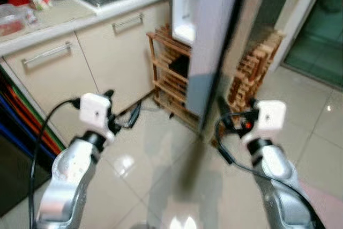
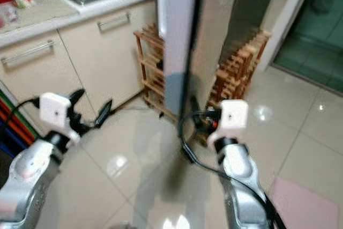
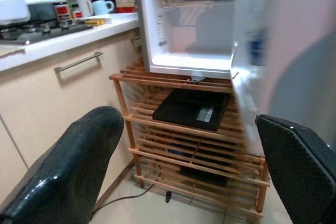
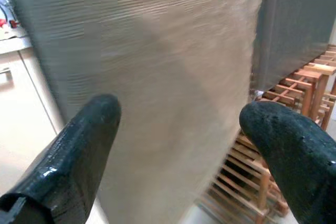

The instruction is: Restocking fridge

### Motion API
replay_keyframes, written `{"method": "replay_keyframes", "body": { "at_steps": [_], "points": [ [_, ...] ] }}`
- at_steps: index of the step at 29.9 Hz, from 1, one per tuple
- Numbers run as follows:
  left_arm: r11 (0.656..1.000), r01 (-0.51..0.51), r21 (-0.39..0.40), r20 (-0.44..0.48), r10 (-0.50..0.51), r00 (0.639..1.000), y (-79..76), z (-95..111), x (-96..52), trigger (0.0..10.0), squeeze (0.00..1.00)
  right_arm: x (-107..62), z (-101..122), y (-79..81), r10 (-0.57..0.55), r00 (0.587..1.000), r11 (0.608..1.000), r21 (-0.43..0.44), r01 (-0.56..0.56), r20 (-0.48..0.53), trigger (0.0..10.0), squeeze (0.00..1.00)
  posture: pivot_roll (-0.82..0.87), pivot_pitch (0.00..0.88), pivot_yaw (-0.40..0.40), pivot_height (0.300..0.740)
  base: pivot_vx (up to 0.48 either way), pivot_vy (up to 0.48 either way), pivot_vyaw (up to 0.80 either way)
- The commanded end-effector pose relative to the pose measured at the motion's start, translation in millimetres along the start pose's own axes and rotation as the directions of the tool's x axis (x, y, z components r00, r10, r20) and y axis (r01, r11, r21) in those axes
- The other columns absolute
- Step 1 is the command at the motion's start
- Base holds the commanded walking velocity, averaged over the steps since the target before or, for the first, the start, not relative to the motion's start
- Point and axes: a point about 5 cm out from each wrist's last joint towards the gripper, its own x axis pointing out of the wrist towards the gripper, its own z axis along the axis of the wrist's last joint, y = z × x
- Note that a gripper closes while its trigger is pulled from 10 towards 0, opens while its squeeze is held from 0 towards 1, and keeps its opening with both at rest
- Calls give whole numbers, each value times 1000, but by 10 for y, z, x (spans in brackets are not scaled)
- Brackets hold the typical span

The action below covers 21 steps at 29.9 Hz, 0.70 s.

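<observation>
We stand before the fridge door (image 1: 211,41), which hangs ajar over the wooden rack (image 3: 189,145). Our left gripper (image 3: 189,166) and right gripper (image 4: 178,145) both hold their fingers spread and empty. We judge we should swing the door wider before loading anything.

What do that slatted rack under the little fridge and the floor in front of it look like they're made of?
The rack looks like unpainted light wood: warm orange-tan slats and square posts, matt, though blur hides any grain. The floor looks like glazed ceramic or stone tile: pale squares with thin joint lines and bright mirror-like glints. The fridge standing on the rack seems dark grey painted metal or plastic at the side; the pictures leave that open.
</observation>
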Motion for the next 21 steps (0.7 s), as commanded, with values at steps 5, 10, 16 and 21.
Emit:
{"method": "replay_keyframes", "body": {
  "at_steps": [5,10,16,21],
  "points": [
    [1000,0,30,-3,0,1000,14,-3,-21,10000,0,18,72,-155,-91,995,996,-3,91,33,10000,0,51,0,47,740,0,0,0],
    [998,-19,68,-24,21,1000,63,-24,-22,10000,0,103,45,-154,-94,996,995,-26,94,10,10000,0,64,0,34,740,0,0,0],
    [998,-16,54,-6,16,1000,28,26,-3,10000,0,152,42,-71,-30,1000,999,-16,30,-5,10000,0,67,0,26,740,0,0,0],
    [997,-3,75,-14,4,1000,7,54,110,10000,0,145,-18,-11,-2,999,999,-40,0,-44,10000,0,62,0,29,740,0,0,0]
  ]
}}
